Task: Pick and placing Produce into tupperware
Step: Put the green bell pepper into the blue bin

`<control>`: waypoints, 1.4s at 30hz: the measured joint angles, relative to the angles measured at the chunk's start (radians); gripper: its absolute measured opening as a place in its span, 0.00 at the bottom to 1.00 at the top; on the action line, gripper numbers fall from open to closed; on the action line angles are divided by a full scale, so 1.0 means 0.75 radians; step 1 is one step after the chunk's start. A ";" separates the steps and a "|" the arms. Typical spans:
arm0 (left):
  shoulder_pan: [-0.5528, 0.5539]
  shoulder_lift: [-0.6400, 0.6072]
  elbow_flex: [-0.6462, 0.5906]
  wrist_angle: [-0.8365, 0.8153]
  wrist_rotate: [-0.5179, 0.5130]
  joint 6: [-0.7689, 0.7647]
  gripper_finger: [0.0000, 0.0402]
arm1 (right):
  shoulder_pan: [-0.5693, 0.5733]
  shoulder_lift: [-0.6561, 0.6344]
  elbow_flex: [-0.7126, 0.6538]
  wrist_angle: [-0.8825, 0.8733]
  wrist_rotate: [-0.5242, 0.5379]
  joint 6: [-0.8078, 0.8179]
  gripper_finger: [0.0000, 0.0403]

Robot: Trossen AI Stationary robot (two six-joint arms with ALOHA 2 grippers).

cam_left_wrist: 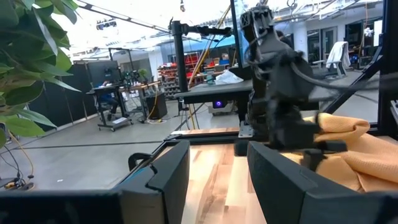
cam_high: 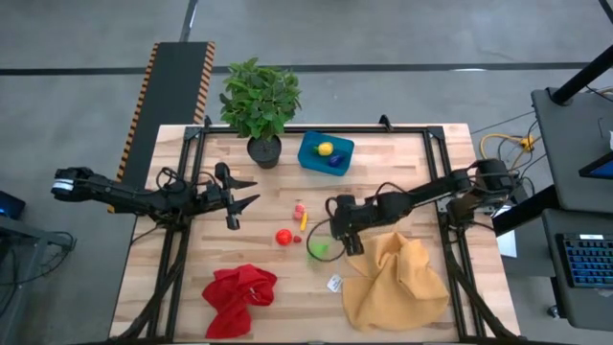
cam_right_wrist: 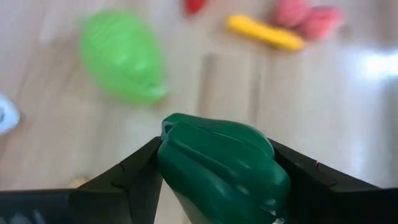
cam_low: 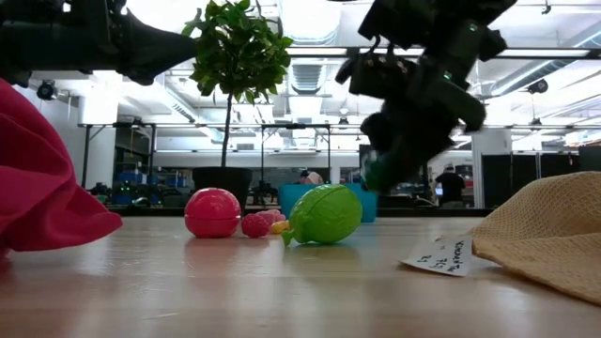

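Produce is in play at mid-table: a dark green toy vegetable (cam_right_wrist: pixel 217 165) sits clamped between the right gripper's (cam_high: pixel 343 233) two dark fingers, lifted clear of the wood in the low view. Just below it on the table lies a light green piece (cam_high: pixel 318 249), resting free, with a small yellow stick-shaped piece (cam_right_wrist: pixel 264 33) and pink pieces (cam_high: pixel 300 209) a little farther on, and a red ball (cam_high: pixel 283 237) to its left. Far side of the table, the teal tupperware (cam_high: pixel 308 153) already holds a yellow piece (cam_high: pixel 326 149) and a blue-purple one (cam_high: pixel 335 162); it stands just right of the potted plant (cam_high: pixel 261 101). The right arm reaches in from the right edge, its gripper near the mustard-yellow cloth (cam_high: pixel 397 283), and a small white tag (cam_high: pixel 334 284) lies by that cloth's left edge. On the near left, a red cloth (cam_high: pixel 239 295) is bunched up. The left gripper (cam_high: pixel 239 195) hangs over the left half of the table, fingers spread apart and holding nothing, well apart from the produce.
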 joint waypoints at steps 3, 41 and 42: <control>0.000 0.000 -0.002 -0.001 -0.001 -0.001 0.37 | -0.075 -0.050 0.011 -0.007 0.000 0.060 0.59; 0.000 0.001 -0.001 0.000 0.000 0.000 0.37 | -0.843 0.108 0.169 0.183 0.032 -0.079 0.59; 0.000 0.001 -0.001 0.000 0.000 0.000 0.37 | -0.850 0.112 0.170 0.185 0.033 -0.084 0.59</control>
